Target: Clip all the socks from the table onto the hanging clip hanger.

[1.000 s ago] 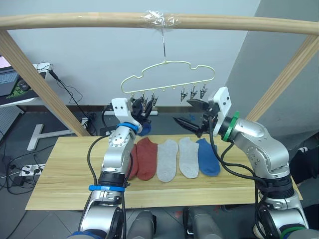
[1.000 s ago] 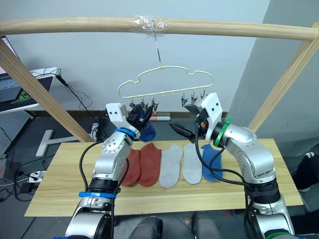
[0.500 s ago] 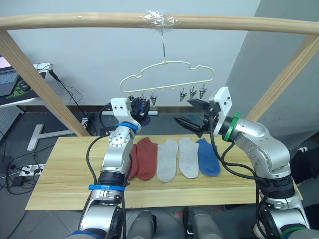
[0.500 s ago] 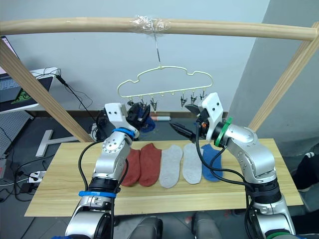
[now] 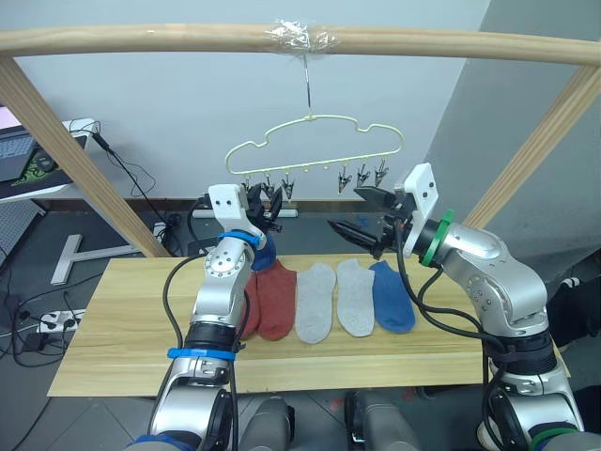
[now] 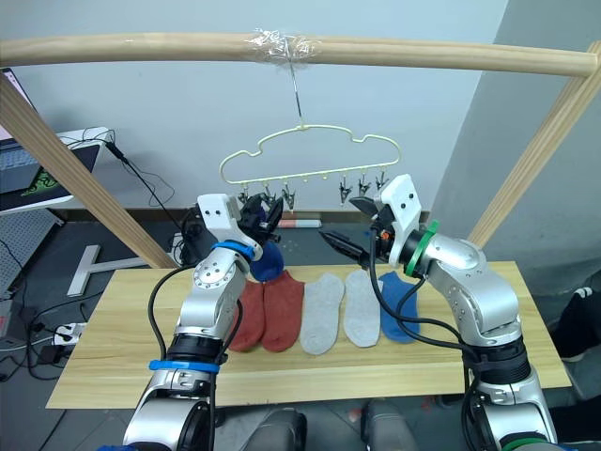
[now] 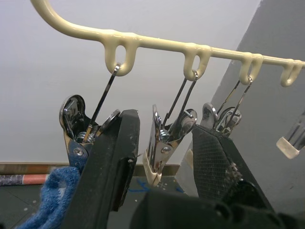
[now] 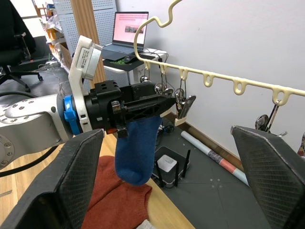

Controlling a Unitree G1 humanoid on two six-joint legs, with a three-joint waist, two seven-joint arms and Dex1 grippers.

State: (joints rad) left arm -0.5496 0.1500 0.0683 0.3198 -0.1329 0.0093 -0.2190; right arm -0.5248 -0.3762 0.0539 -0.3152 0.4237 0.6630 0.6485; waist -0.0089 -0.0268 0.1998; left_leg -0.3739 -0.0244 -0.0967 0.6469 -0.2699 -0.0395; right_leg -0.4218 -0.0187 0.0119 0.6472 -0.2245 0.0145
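Note:
The cream clip hanger [image 5: 319, 133] hangs by its hook from the wooden pole. My left gripper [image 5: 266, 199] is raised to its left clips and is open, with the second clip [image 7: 164, 143] between its fingers. A blue sock [image 5: 264, 256] dangles just below it, its top edge at the leftmost clip [image 7: 78, 129], which seems to hold it. My right gripper [image 5: 355, 212] hovers open and empty beneath the hanger's right clips. On the table [image 5: 122, 329] lie two rust-red socks [image 5: 272, 299], two grey socks [image 5: 315, 301] and a blue one [image 5: 392, 296], side by side.
A thick wooden pole frame [image 5: 141, 38] spans overhead, and its slanted legs [image 5: 66, 160] come down at both ends of the table. Beyond the far left edge stand a desk with a laptop [image 5: 14, 150] and cables on the floor.
The blue sock, bunched up at my left gripper's fingers half a second ago, now hangs straight down below them. My right arm has stayed where it was.

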